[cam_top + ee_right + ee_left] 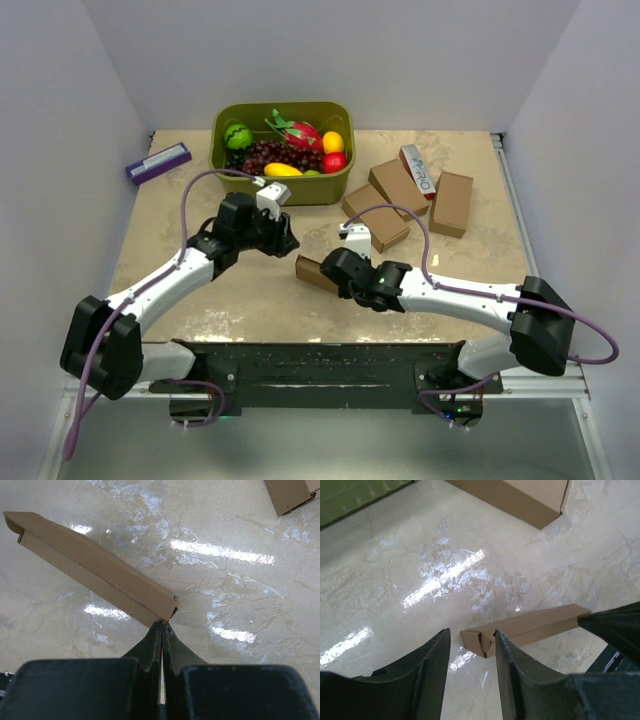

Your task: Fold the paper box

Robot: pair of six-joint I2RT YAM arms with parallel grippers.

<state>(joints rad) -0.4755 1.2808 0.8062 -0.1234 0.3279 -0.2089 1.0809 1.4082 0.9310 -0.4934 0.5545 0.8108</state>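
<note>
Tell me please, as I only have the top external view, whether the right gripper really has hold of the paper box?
Observer: Yes. The right wrist view shows the right gripper shut on one end corner of the paper box, pinching only its edge.
Operator: Thank you. And at the box's other end?
Observer: In the left wrist view the left gripper is open, with its fingers either side of that end.
Operator: Is that end closed up?
Observer: Not fully. Its small flap sits ajar, with a dark gap beside it.
</note>
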